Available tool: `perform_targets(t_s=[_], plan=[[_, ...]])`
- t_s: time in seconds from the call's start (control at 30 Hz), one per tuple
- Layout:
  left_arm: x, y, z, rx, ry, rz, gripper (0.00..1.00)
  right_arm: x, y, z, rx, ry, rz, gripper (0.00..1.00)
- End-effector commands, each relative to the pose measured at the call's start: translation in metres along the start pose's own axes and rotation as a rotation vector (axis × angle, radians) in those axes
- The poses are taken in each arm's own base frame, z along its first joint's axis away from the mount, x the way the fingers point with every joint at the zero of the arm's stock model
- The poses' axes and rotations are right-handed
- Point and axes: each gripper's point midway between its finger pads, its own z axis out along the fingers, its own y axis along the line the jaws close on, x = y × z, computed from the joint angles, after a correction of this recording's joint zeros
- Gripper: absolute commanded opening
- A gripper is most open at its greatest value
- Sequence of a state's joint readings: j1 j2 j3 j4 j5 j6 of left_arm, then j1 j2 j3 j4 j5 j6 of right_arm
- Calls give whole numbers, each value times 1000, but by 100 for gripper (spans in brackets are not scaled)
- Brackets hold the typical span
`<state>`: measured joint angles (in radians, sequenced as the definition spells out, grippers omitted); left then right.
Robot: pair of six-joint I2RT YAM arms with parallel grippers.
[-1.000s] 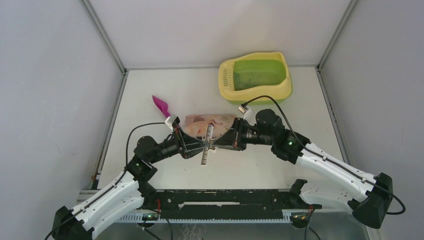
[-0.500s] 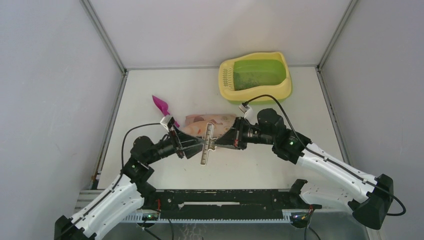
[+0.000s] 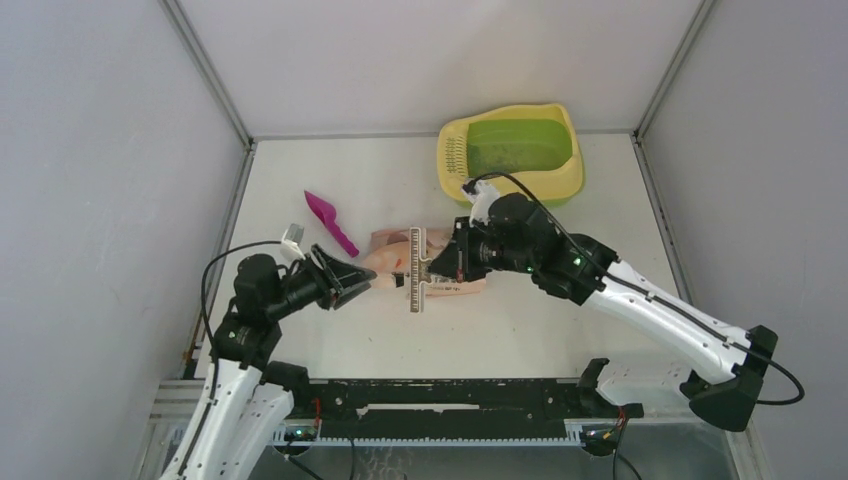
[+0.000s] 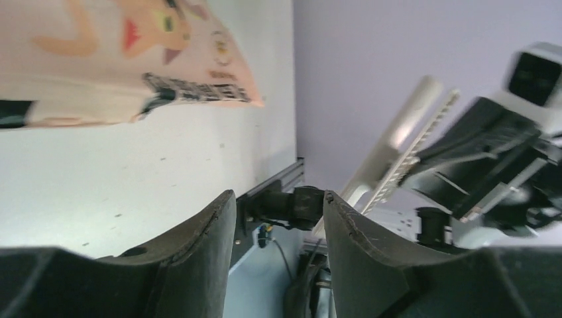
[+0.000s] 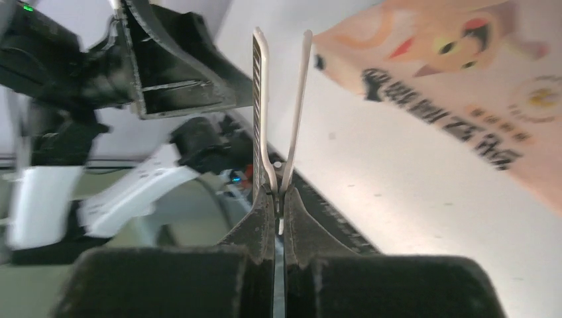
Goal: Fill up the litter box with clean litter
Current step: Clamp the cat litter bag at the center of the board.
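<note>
Two arms are flanking the printed bag [image 3: 392, 252], and most of the job is waiting ahead of you. Left of the bag, your left gripper [image 3: 358, 283] is hovering with its jaws standing apart and nothing between them. Just beyond the bag's left end, the magenta scoop [image 3: 330, 218] is lying untouched on the table [image 3: 330, 170]. Over the bag's middle, the white clip [image 3: 416, 250] is sitting pinched by its tail in your right gripper [image 3: 437, 268], whose jaws are pressing tight on it. The clip's two arms are splaying apart with nothing caught between them, so it is looking freed from the bag, though you cannot tell whether the bag's mouth is gaping. Well beyond the bag and to its right, the litter box [image 3: 512, 194] is sitting at the back of the table, its green basin showing no heap of litter. You are judging the unsealing as about done; setting the clip down, lifting the bag and pouring are all remaining.
</note>
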<state>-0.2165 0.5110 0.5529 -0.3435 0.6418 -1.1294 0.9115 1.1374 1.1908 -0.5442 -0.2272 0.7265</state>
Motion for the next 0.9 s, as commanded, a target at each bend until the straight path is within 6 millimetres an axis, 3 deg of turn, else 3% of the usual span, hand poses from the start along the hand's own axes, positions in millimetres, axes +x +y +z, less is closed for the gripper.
perform_targets(t_s=[0.0,0.23,0.43,0.57,0.7,0.87], plan=[[2,32,-7,-123,23,63,55,-21,-39,0,304,-44,-400,0],[-21,80,-15,-322,-47,103,56,-31,-62,23,666,-26,-939,0],[-44,95,-14,-321,-99,49,57,-34,-52,45,809,-7,-1298,0],[-59,110,-21,-324,-124,-3,57,-34,-31,55,762,-1,-1482,0],[-65,113,-22,-302,-139,-15,57,-21,-8,64,585,67,-1625,0],[-67,110,-20,-270,-152,-34,57,0,-19,68,471,335,-1640,0]])
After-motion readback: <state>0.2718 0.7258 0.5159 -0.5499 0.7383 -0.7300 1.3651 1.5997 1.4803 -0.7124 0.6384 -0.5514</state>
